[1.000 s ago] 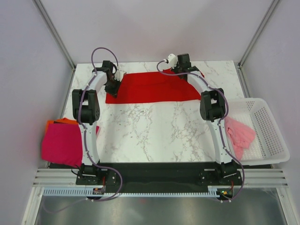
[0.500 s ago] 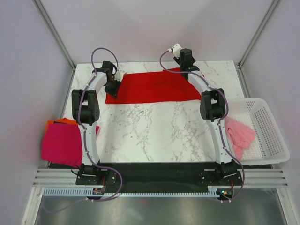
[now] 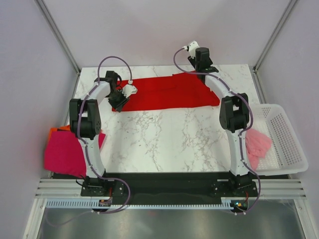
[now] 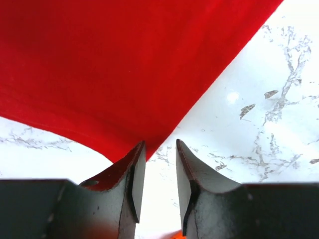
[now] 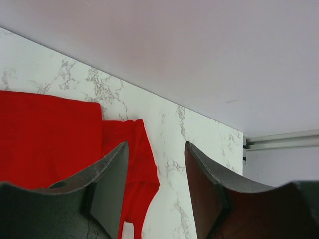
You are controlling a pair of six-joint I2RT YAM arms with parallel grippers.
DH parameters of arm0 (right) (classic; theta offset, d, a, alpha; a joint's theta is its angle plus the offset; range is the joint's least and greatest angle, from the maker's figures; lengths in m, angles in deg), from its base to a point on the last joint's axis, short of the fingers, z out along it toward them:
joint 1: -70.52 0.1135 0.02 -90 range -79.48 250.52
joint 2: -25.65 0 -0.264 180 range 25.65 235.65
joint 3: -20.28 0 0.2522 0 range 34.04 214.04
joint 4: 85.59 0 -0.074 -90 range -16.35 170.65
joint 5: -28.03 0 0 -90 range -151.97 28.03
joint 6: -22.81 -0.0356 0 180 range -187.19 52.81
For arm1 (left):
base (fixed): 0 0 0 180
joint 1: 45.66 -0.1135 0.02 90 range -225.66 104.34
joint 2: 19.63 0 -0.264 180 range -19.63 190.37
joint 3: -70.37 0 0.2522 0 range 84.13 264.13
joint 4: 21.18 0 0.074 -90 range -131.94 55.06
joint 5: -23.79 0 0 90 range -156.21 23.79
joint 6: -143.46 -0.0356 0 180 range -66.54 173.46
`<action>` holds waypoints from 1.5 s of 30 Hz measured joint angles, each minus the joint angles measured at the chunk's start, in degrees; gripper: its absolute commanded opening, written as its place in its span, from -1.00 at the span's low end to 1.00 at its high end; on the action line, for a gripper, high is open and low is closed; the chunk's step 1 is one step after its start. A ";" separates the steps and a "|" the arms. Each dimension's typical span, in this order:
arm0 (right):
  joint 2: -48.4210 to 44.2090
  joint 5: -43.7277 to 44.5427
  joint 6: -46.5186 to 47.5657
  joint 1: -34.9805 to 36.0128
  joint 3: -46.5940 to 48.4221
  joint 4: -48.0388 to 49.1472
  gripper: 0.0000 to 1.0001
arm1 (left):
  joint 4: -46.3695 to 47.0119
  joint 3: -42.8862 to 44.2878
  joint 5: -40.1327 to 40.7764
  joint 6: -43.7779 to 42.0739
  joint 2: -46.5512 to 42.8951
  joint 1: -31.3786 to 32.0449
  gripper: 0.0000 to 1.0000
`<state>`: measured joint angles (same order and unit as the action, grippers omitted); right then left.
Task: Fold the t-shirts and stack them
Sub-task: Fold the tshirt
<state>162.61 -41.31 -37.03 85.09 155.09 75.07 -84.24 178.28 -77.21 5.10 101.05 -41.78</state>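
Note:
A bright red t-shirt [image 3: 167, 92] lies folded into a long band across the far part of the table. My left gripper [image 3: 117, 103] sits low at its near-left corner. In the left wrist view the left gripper [image 4: 159, 144] is open with only bare marble between its jaws, and the red shirt [image 4: 124, 69] starts just beyond the fingertips. My right gripper [image 3: 201, 63] hangs above the shirt's far-right end. The right gripper [image 5: 154, 147] is open and empty over the red shirt [image 5: 50, 134] and its white neck label [image 5: 127, 230]. A magenta shirt [image 3: 65, 152] lies folded on an orange shirt [image 3: 59, 129].
A white perforated basket [image 3: 286, 144] stands off the table's right edge with a pale pink shirt [image 3: 256, 142] bunched in it. The magenta and orange pile sits beside the table's left edge. Walls enclose the table [image 3: 164, 139] at the back and sides.
Both grippers have opened and let go of the red shirt. The right gripper rose and drew back toward the far wall. The left one shifted slightly toward the shirt's near-left corner.

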 measured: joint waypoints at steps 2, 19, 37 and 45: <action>-1.81 -0.26 -0.44 0.42 -1.42 -0.26 0.14 | 0.15 -0.13 0.02 -1.79 0.02 0.00 -0.15; -8.44 -1.53 -0.37 3.19 -13.03 -4.72 0.14 | 4.52 -3.96 0.57 -4.72 -0.42 0.00 -0.70; -25.88 -4.42 -1.01 0.94 -29.44 -6.86 0.11 | 9.60 -20.68 2.86 -4.87 -12.11 4.13 -0.95; -29.62 -8.00 -2.34 0.81 -33.51 -17.09 0.01 | 0.42 -30.23 3.02 -3.65 -25.64 12.17 -0.95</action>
<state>133.00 -49.31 -39.37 85.90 121.59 57.97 -83.82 148.05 -74.20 1.45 75.41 -29.60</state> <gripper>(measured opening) 0.513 0.027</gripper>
